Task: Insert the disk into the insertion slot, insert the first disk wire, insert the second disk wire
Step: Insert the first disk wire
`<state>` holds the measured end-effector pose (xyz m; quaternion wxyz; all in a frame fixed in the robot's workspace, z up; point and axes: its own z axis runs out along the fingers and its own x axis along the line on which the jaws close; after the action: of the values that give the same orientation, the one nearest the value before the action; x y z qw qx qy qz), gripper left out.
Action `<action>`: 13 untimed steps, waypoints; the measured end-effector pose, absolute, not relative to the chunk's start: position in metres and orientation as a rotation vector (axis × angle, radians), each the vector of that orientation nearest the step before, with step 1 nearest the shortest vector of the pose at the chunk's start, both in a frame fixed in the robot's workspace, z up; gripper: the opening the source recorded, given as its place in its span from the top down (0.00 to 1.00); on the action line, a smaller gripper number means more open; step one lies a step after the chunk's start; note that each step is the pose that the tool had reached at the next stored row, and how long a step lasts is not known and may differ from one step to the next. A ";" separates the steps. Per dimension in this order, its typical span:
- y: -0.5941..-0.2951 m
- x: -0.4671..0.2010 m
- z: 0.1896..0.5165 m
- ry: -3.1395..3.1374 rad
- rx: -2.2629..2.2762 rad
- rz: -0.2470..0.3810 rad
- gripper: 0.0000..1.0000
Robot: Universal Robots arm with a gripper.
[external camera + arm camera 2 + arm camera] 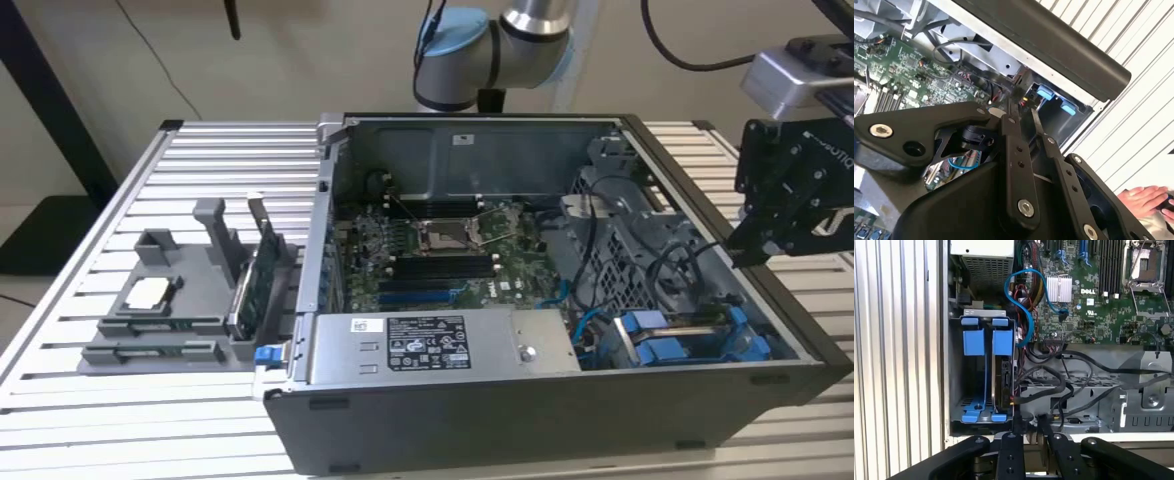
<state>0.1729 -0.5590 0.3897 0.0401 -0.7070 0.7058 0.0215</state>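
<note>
In the first wrist view, the flat silver disk in its bright blue plastic frame [1003,371] stands on its edge inside the narrow grey metal slot [956,390]. Bendy black wires [1040,394] lie just beside it. The black robot gripper [1030,427] hangs near the slot, fingers a little apart, holding nothing. I think the disk is hard, a bit heavy and easy to hurt, so the blue frame looks like the safest place to hold.

Fig. 1. My workspace: a slatted aluminium table [134,180] before a plain beige wall [307,60], evenly lit; a black upright post [54,110] stands at the exterior view's left.
</note>
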 end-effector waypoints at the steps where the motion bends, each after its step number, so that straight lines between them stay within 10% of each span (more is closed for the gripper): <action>1: -0.559 0.174 0.388 2.162 -2.165 0.067 0.74; 13: -0.559 0.179 0.383 2.149 -2.155 0.091 0.84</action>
<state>0.1794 -0.5588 0.3826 0.0484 -0.7069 0.7050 0.0297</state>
